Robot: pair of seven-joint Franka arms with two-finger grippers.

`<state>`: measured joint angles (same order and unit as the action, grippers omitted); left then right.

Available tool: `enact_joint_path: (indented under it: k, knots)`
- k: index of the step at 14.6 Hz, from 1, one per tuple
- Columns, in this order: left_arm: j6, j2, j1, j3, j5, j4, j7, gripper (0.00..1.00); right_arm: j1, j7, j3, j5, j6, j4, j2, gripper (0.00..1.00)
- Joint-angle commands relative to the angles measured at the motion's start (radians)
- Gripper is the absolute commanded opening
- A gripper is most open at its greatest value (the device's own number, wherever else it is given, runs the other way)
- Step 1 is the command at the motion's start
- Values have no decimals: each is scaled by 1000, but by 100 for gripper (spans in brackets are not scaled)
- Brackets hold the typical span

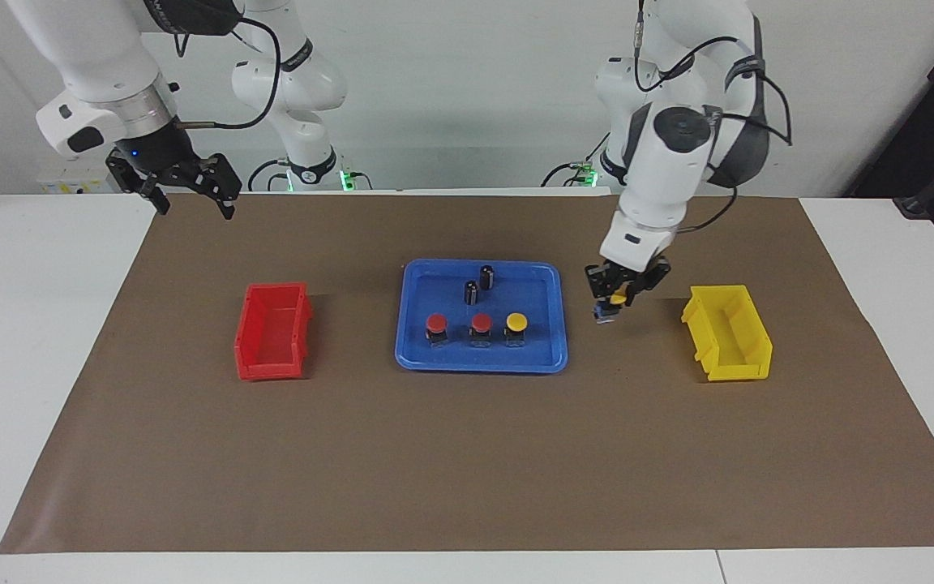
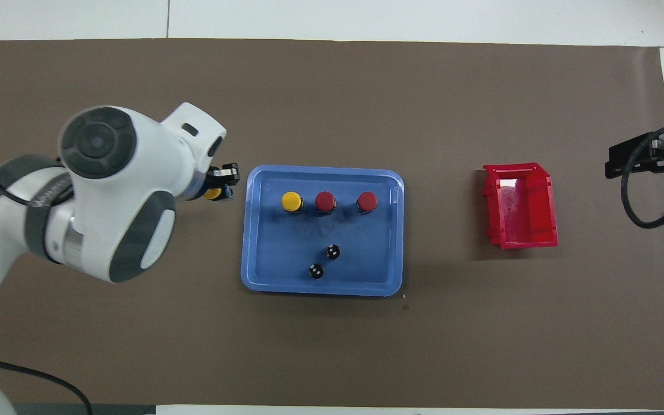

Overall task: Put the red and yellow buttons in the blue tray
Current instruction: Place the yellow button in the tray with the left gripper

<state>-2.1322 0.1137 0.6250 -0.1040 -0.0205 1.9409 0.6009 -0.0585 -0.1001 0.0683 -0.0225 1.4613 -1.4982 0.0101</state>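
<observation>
Yellow button (image 1: 617,300) clamped between left gripper (image 1: 623,294) jaws, beside blue tray (image 1: 552,357)

Two black cylinders (image 1: 479,285) upright in the blue tray's (image 1: 544,361) robot-side half

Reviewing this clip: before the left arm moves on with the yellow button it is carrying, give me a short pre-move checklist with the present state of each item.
1. Grip: left gripper is shut on the second yellow button, over the mat between the blue tray and the yellow bin. Ok.
2. Button over the tray: not ok, it hangs just outside the rim.
3. Landing spot: bare tray floor beside the yellow button already placed. Ok.
4. Obstacles in tray: two red buttons and two black cylinders stand upright, away from that spot. Ok.
5. Right gripper: waits raised, open, off toward the red bin's end. Ok.
</observation>
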Motion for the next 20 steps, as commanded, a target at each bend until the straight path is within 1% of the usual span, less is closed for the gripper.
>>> enact_joint_path:
  k: [1, 3, 7, 8, 9, 10, 11, 12, 13, 14, 15, 17, 20]
  knots:
    - [-64, 24, 64, -19, 4, 39, 56, 3, -9, 31, 4, 10, 13, -33, -24, 100]
    - [-95, 53, 82, -19, 4, 46, 74, 3, -9, 33, 5, 10, 11, -33, -24, 100]
    - [-199, 63, 81, -19, 4, 116, 74, 3, -7, 31, 5, 10, 13, -34, -24, 100]
    - [-216, 81, 82, -19, 4, 122, 74, 5, -6, 31, 5, 10, 11, -34, -25, 100]
    - [-227, 90, 82, -19, 4, 122, 73, 11, -4, 31, 5, 10, 11, -34, -25, 100]
    - [-227, 92, 81, -19, 4, 119, 73, 28, -4, 31, 5, 10, 11, -34, -25, 100]
    - [-223, 93, 81, -19, 4, 113, 74, 56, -4, 31, 5, 10, 11, -34, -25, 100]
    - [-212, 93, 82, -20, 4, 107, 74, 82, -4, 31, 5, 10, 11, -34, -25, 100]
    - [-197, 92, 85, -20, 4, 95, 74, 91, -4, 31, 5, 10, 11, -34, -25, 100]
    - [-158, 83, 87, -20, 4, 72, 73, 97, -4, 31, 5, 10, 11, -34, -25, 100]
    - [-97, 77, 85, -22, 4, 35, 66, 100, -4, 31, 5, 10, 10, -34, -25, 100]
    - [16, 58, 73, -25, 2, -43, 57, 100, -4, 31, 5, 10, 7, -34, -26, 100]
    - [115, 41, 67, -34, -9, -121, 54, 100, -4, 31, 5, 10, 4, -34, -27, 100]
